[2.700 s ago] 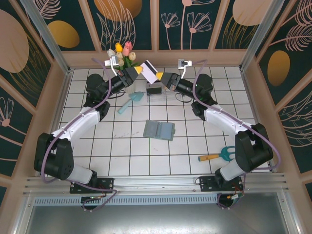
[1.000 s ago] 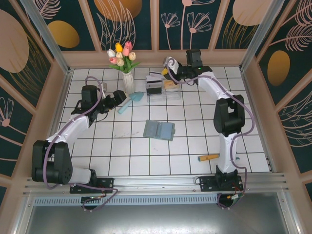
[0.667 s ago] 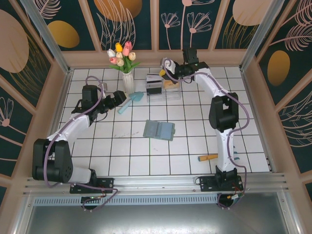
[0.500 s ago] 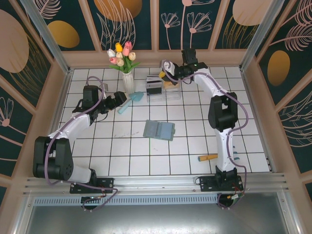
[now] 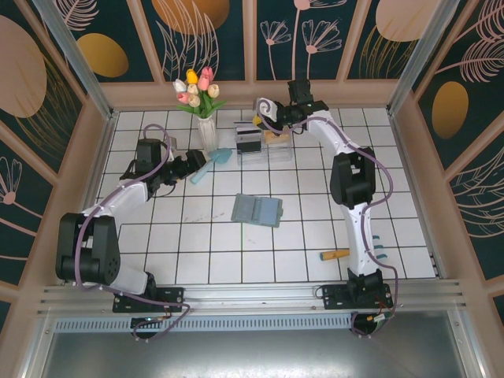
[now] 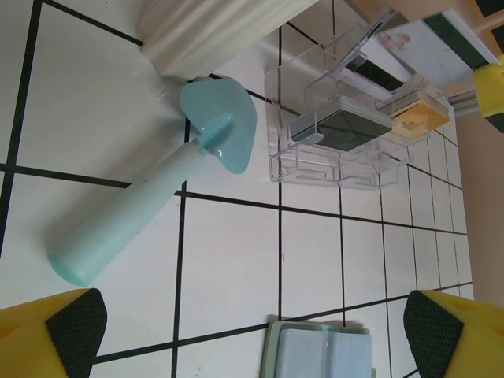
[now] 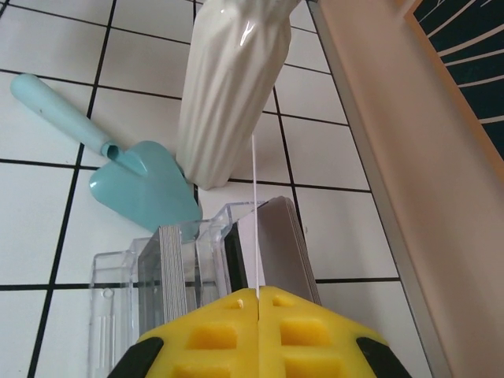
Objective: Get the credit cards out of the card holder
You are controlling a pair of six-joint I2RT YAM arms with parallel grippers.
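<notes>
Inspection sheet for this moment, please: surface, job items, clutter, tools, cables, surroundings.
Surface: white tiled tabletop, dark grout, no spills seen.
Job's things: card holder lies open mid-table; one whitish credit card is pinched over the clear organiser box.
Clutter: teal trowel, vase of tulips, hand rake, card stacks in the box.
Grippers: left tool open and empty, near the trowel; right tool shut on the credit card.
Cables: purple cables run along both arms; no snag seen.
Surroundings: floral wall panels in a wooden frame.
</notes>
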